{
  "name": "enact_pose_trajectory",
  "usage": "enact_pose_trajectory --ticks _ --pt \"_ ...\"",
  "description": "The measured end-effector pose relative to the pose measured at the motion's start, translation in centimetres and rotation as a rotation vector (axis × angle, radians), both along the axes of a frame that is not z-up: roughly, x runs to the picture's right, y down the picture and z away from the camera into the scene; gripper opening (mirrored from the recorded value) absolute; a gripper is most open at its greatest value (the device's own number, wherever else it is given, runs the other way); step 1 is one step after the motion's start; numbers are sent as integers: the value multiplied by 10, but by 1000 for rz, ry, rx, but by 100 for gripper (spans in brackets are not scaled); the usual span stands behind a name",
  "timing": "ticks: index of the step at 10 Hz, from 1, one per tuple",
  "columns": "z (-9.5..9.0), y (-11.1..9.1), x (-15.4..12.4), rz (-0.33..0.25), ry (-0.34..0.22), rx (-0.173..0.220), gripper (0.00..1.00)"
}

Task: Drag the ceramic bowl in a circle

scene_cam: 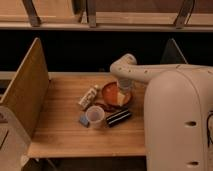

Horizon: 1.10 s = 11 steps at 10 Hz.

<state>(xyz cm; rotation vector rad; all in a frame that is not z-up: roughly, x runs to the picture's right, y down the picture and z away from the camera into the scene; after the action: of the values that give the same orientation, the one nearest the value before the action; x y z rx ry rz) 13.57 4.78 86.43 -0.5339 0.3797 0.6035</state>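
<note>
The ceramic bowl (111, 93) is shallow, round and orange-red with a darker rim. It sits on the wooden table (60, 130), right of the middle. My gripper (122, 96) comes down from the bent white arm (131, 70) and sits over the right part of the bowl, above its rim. It hides that side of the bowl.
A translucent plastic cup (95, 116) stands just in front of the bowl. A black cylinder (118, 117) lies to the cup's right. A white bottle (89, 96) lies left of the bowl, and a small blue item (83, 121) lies beside the cup. A wooden side panel (25, 92) stands at the table's left.
</note>
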Motion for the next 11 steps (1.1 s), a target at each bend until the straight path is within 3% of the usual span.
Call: enact_pose_trajectory --ticks 3,6,8,11 --pt "-1 1 -1 -13 -6 -2 80" --pt "-3 23 -25 -96 -82 -32 80" --pt "-3 34 -25 -89 -109 -48 80" --pt "-1 28 -26 -129 -143 -40 80"
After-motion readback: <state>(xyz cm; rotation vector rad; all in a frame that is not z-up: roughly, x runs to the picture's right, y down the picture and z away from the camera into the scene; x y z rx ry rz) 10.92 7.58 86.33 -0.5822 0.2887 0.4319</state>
